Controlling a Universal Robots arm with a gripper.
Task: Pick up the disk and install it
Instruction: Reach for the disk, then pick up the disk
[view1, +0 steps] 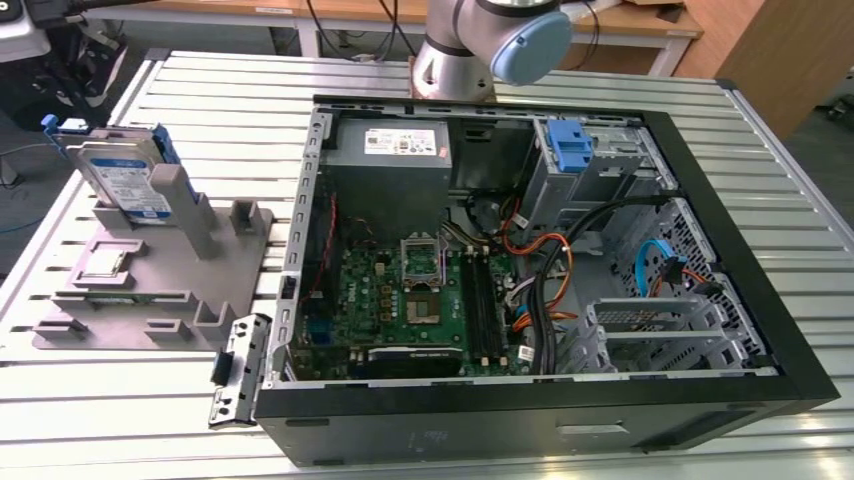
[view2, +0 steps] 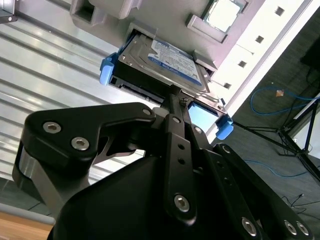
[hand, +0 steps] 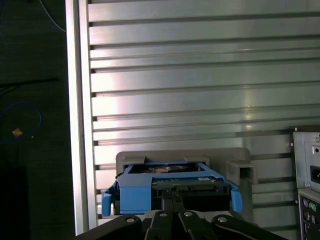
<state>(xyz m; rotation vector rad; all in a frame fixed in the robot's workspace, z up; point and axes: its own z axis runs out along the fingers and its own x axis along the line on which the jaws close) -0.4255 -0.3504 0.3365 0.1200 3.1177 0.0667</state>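
1. Where the grey moulded plastic holder (view1: 147, 290) sits on the slatted aluminium desk (view1: 107, 410), at the exterior view's left, the disk (view1: 124, 178) stands on edge in one of its slots, leaning slightly. The disk is a flat silver metal hard drive with a white-and-blue label and blue plastic rails along its edges.
2. Gripper (view2: 174, 93): black, built of screwed link arms. In both wrist views it hangs over the disk's upper edge, clear of it. Jaws pressed together, pinching nothing.
3. Disk, wrist views: label face and blue rail ends show in the second wrist view (view2: 160, 62). The first wrist view shows it edge-on (hand: 170, 172), framed by the holder (hand: 235, 167).
4. Arm (view1: 474, 45): grey metal with a pale blue joint cap, rising from the desk at the far side of the case.
5. Case (view1: 534, 425): open black tower computer case lying on its side, just beside the holder, toward the exterior view's right.
6. Case contents: green motherboard (view1: 400, 300); grey power-supply box (view1: 394, 145) with a white label; blue plastic latch (view1: 570, 150) on a metal cage; orange and black cables (view1: 554, 255).
7. Square silver chip (view1: 107, 265): lying flat in a recess of the holder, near the disk.
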